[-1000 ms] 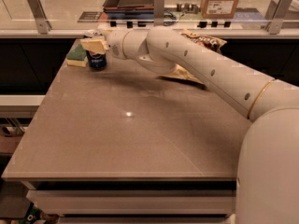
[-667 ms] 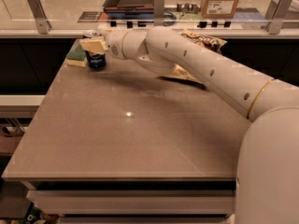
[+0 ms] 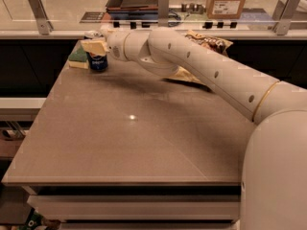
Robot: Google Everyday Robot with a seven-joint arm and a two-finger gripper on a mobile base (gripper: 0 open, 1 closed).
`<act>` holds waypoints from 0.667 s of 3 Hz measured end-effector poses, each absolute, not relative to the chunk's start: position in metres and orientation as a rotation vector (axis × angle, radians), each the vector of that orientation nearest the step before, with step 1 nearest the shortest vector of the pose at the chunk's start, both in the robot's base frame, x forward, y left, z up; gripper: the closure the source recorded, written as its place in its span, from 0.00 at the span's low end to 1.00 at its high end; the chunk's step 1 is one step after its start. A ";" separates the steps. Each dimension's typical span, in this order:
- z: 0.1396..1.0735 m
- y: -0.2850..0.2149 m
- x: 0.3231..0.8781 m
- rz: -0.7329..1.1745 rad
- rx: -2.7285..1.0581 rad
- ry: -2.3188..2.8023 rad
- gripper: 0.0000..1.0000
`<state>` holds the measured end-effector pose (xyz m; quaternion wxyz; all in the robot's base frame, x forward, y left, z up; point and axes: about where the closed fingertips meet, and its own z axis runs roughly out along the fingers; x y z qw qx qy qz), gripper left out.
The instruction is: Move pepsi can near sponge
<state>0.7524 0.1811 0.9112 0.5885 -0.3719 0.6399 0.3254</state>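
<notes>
warm, dim overhead light on a brown table point(image 3: 144, 152).
one small glare spot point(image 3: 132, 117) mid-table; soft shadow under the arm point(image 3: 201, 66); the gripper point(image 3: 96, 46) sits lit at the far-left corner, around the pepsi can's upper half.

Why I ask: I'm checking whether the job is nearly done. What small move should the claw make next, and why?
Probably ease the claw, which sits at the pepsi can, up and away: the can stands on the table right beside the sponge, so no carrying remains.

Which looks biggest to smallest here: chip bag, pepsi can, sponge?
1. chip bag, partly hidden by the arm.
2. pepsi can.
3. sponge.
The gripper is by the can.
</notes>
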 end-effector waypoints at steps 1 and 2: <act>0.911 0.184 0.752 0.761 -0.869 1.489 0.12; 0.911 0.186 0.751 0.764 -0.871 1.488 0.00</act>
